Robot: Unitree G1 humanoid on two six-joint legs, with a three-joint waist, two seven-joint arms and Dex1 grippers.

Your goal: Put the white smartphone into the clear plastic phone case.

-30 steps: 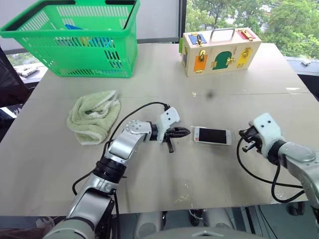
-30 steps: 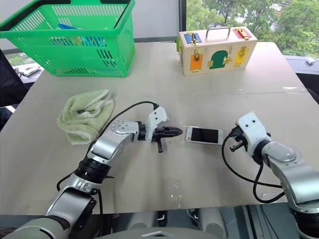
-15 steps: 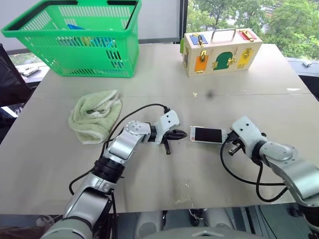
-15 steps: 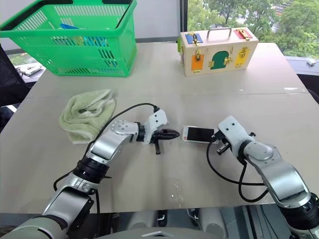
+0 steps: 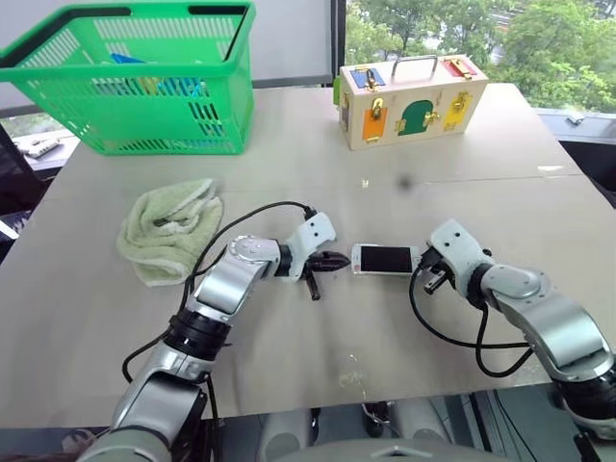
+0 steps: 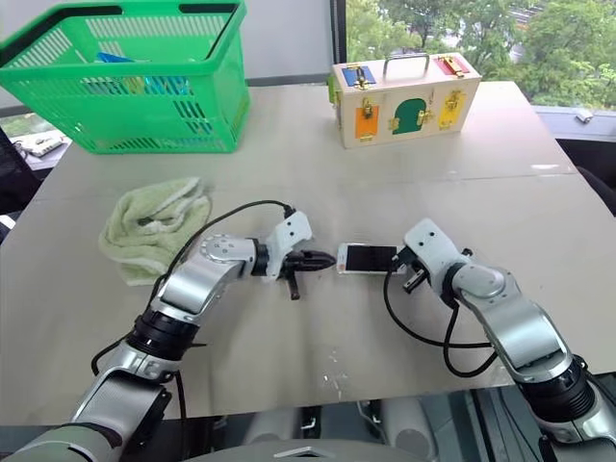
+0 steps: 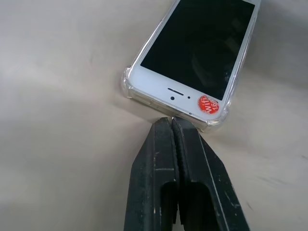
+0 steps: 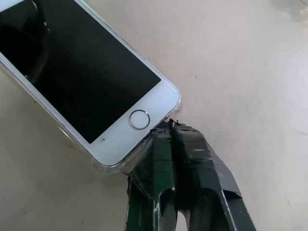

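White smartphone (image 7: 197, 53) sits in clear plastic phone case (image 7: 126, 83). Left gripper (image 7: 172, 120) closed, empty, at one end; right gripper (image 8: 168, 126) likewise, opposite end.

One white smartphone (image 5: 385, 259) lies at the centre of the frame, seated in one clear plastic phone case (image 7: 129, 87). Two grippers flank it, the left gripper (image 5: 337, 260) and the right gripper (image 5: 420, 262), each with its two black fingers pressed together. One green basket (image 5: 144, 91) stands at the upper left, one crumpled pale-green towel (image 5: 168, 229) lies at the left below it, and one wooden latch box (image 5: 409, 101) stands at the upper middle, all on one table (image 5: 87, 318)
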